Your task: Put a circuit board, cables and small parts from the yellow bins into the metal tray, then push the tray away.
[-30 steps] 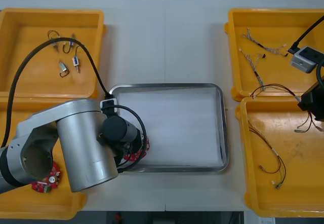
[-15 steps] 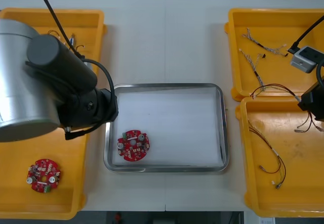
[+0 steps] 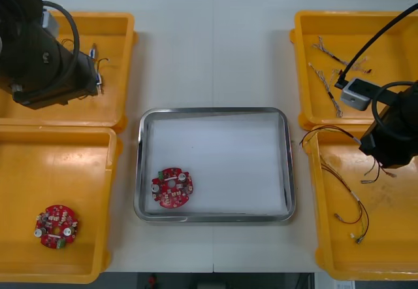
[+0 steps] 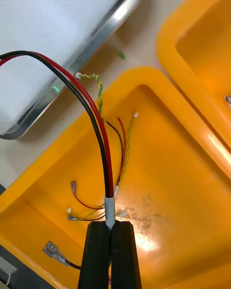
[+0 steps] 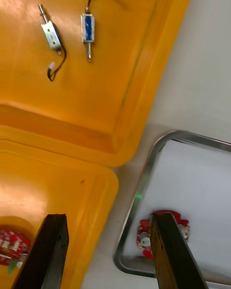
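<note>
Left gripper (image 5: 109, 217): withdrawn from metal tray (image 3: 212, 110) to far yellow bin (image 3: 121, 22), fingers wide, empty; circuit board (image 3: 172, 187) delivered, in tray beside one finger; right gripper (image 4: 111, 224): clamped on red-and-black cable (image 4: 98, 139), raised over near yellow bin (image 4: 144, 77); cables next.

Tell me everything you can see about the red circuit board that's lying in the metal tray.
The circuit board is a round red disc with a notched edge, carrying small silver, white and dark components on its upper face. It lies flat on the white inside of the metal tray, in the near corner on the robot's left, close to the rim but seemingly apart from it. Nothing but the tray's floor touches it.
</note>
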